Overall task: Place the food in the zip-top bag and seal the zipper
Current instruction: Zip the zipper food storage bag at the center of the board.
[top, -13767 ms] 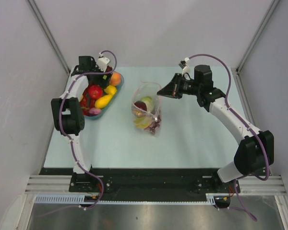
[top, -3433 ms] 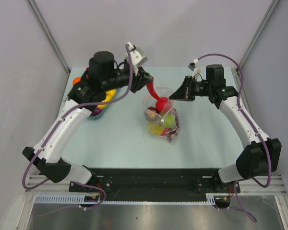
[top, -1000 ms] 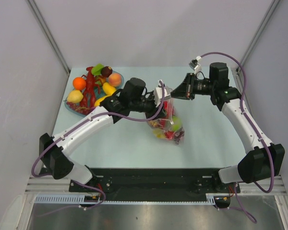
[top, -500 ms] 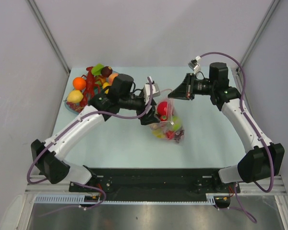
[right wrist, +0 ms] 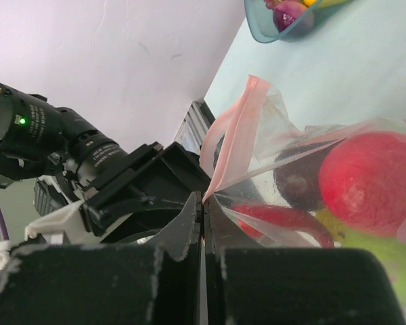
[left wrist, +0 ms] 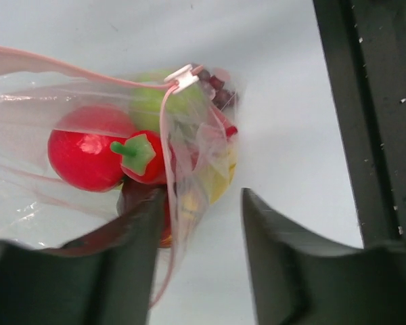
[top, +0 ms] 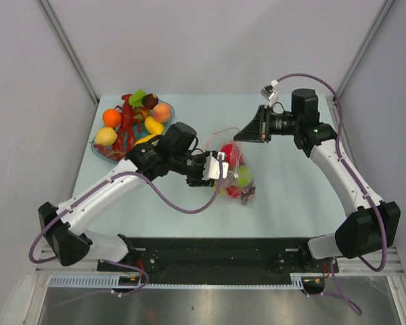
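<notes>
Pink zipper [right wrist: 234, 128] stays pinched in the right hand [right wrist: 203, 201] — left hand [left wrist: 198, 203], jaws apart, has slid nearer along the zip-top bag [top: 238, 175].

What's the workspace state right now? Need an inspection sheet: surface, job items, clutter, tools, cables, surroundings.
Surface: pale green table, flat.
Job's things: zip-top bag lies mid-table holding red, green and yellow food; zipper parted, not sealed. More food sits in the blue-rimmed dish at far left.
Clutter: nothing seen.
Tools: left tool open at the bag's near edge, gripping nothing; right tool shut on the bag's mouth edge.
Cables: purple cable loops from the left arm low over the table near the bag; right arm's cable arcs above the arm.
Surroundings: grey enclosure walls; black base rail at the near edge.
</notes>
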### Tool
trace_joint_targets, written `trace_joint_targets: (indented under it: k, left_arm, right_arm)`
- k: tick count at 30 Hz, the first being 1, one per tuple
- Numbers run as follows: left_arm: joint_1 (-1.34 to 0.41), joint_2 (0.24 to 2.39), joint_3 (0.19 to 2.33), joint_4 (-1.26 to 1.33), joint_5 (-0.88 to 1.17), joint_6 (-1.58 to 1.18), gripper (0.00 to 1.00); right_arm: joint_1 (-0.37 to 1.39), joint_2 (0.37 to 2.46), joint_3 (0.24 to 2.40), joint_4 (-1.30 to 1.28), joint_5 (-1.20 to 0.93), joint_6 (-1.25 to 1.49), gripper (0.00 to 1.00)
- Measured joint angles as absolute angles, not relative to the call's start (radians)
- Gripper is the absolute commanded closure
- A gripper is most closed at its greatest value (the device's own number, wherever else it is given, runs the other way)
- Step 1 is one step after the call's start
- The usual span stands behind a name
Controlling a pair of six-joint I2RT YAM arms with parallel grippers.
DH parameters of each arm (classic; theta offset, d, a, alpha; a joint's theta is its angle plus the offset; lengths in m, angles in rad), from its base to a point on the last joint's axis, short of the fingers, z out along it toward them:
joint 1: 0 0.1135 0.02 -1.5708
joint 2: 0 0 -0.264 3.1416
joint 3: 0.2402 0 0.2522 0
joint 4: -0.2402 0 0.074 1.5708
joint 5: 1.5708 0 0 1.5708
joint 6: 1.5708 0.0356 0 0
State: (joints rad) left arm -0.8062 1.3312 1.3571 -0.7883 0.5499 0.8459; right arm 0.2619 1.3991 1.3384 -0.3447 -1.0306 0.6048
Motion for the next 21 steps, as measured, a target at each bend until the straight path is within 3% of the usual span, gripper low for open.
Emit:
trace_joint_targets:
  k: [1, 3, 4, 10, 13, 14, 16, 21]
  left_arm:
    - [-0.812, 1.339, 1.356, -0.788, 0.534, 0.863, 0.71]
    - [-0.823, 1.354, 1.356, -0.780, 0.503, 0.888, 0.86]
    - [-0.826, 1.356, 1.356, -0.778, 0.494, 0.889, 1.00]
    - [-0.901, 1.361, 1.445, -0.802, 0.467, 0.859, 1.00]
    - [-0.927, 1.358, 1.510, -0.760, 0.479, 0.751, 1.00]
    - [-0.931, 1.357, 1.512, -0.745, 0.479, 0.727, 1.00]
    - [-0.931, 1.349, 1.494, -0.707, 0.472, 0.670, 1.00]
    - [-0.927, 1.324, 1.341, -0.597, 0.419, 0.519, 1.00]
  right_arm:
    - [0.267, 1.399, 1.338, -0.344, -1.031, 0.601, 1.00]
    - [0.274, 1.399, 1.338, -0.338, -1.034, 0.600, 1.00]
    - [0.279, 1.399, 1.338, -0.333, -1.036, 0.598, 1.00]
    - [0.325, 1.411, 1.338, -0.260, -1.039, 0.602, 0.98]
    - [0.373, 1.430, 1.339, -0.176, -1.048, 0.624, 0.61]
    - [0.387, 1.436, 1.339, -0.146, -1.057, 0.627, 0.45]
    - [0.392, 1.439, 1.339, -0.128, -1.072, 0.633, 0.30]
    - [0.255, 1.413, 1.340, -0.191, -1.095, 0.534, 0.26]
